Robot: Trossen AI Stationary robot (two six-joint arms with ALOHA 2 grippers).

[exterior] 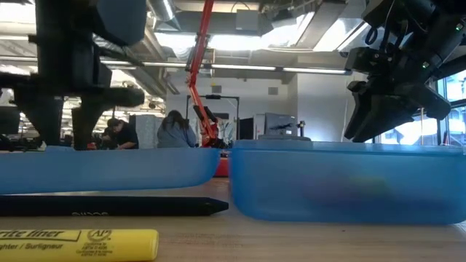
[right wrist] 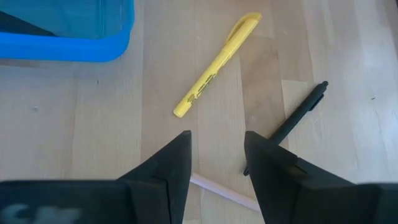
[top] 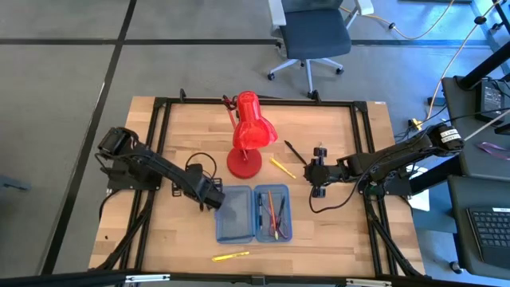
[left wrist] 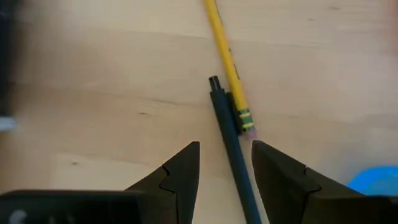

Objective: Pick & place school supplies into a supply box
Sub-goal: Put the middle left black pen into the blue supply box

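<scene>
- The supply box (top: 253, 214) lies open on the table (top: 335, 231), near the front edge, its two blue halves side by side.
- The half nearer the right arm holds several pens and pencils (top: 271, 209); at this distance I cannot sort them one from another. The other half (top: 235, 217) looks bare in the high view.
- The left gripper (top: 215, 199) is low over the table, just beside the bare half's outer corner. Its fingers (left wrist: 180, 171) stand apart and clamp nothing.
- In the left wrist view a black pen (left wrist: 231, 143) lies on the wood, running in between those fingers, and a yellow pencil (left wrist: 225, 59) lies against it, eraser end toward the gripper.
- The right gripper (top: 317, 177) is beside the box's far right corner, its fingers (right wrist: 174, 162) apart and empty.
- Ahead of it on the wood lie a yellow highlighter (right wrist: 214, 65) and a second black pen (right wrist: 292, 121), apart from each other and outside the box.
- Another yellow highlighter (top: 231, 256) lies on the table in front of the box.
- A red desk lamp (top: 251, 131) stands behind the box.
</scene>
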